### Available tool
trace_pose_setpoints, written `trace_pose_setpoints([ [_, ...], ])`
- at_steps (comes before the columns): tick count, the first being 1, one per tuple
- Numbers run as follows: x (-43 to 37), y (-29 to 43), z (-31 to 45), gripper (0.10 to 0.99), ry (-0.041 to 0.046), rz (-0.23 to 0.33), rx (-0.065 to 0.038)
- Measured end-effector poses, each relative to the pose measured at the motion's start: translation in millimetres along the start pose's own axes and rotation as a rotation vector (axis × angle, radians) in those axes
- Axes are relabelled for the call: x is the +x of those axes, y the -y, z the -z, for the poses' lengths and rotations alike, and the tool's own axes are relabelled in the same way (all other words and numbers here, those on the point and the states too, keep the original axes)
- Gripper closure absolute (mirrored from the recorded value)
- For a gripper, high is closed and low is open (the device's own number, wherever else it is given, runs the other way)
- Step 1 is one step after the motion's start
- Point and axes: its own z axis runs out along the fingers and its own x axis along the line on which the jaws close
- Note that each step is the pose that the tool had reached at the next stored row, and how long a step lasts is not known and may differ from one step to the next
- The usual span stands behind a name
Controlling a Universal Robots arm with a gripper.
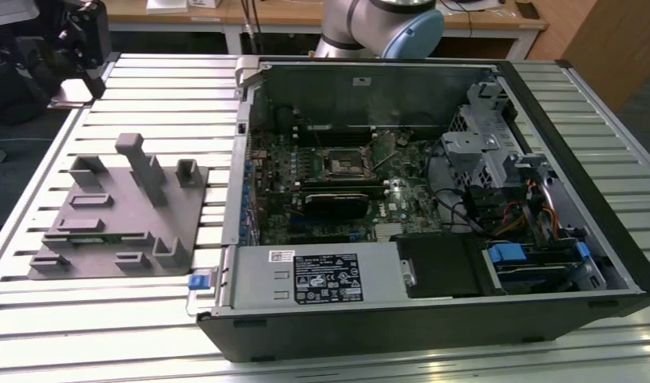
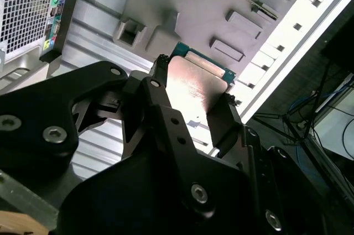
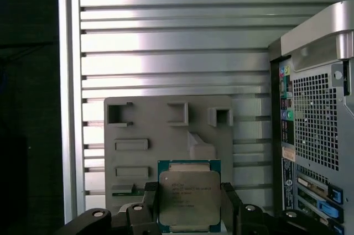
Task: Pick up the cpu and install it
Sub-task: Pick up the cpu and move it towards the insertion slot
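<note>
Cpu (image 3: 189,196) sits clamped flat in my gripper (image 3: 189,204) over the fixture (image 3: 149,130), socket (image 1: 344,162) well apart toward the exterior view's right.

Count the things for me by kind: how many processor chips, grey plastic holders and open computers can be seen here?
cpu: 1, gripped between the jaws
grey fixture: 1, lying on the slatted table
open computer case: 1, on the same table
Total: 3
</note>
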Motion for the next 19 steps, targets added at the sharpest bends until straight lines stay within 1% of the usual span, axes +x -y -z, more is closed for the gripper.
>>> trace_pose_setpoints([
  [19,-31.1,-3.1,-0.7,0.553,0.0001,0.000,0.000],
])
